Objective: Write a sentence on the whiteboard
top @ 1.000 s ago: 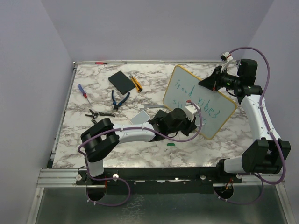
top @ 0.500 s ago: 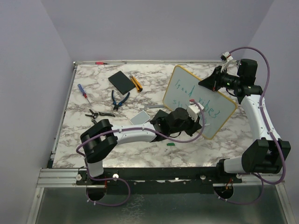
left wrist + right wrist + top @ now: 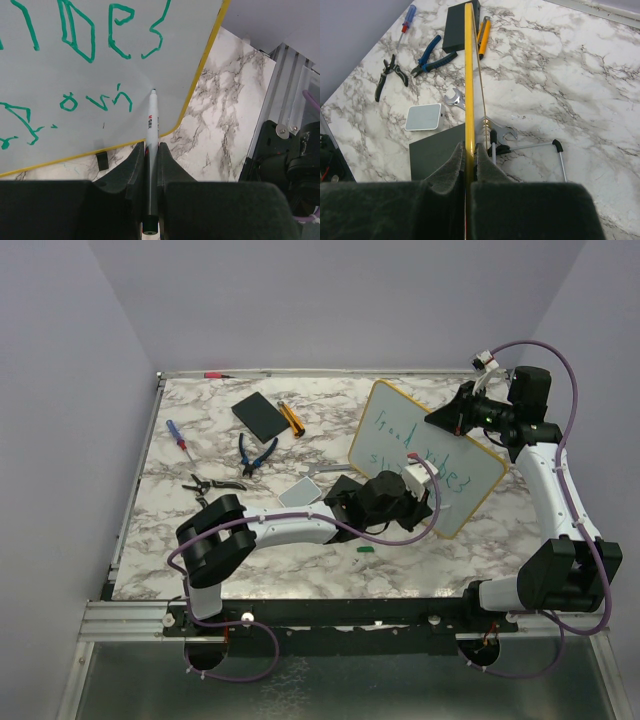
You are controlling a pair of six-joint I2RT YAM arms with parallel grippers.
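Your left gripper is clamped on the marker, whose tip is at the whiteboard. The whiteboard stands tilted at your right, its rim pinched by your right gripper. Press too hard and it may pivot, smearing the sentence. You are also nearly off its corner.

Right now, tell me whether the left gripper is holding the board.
No, the left gripper is shut on a white pen; the right gripper grips the board by its rim.
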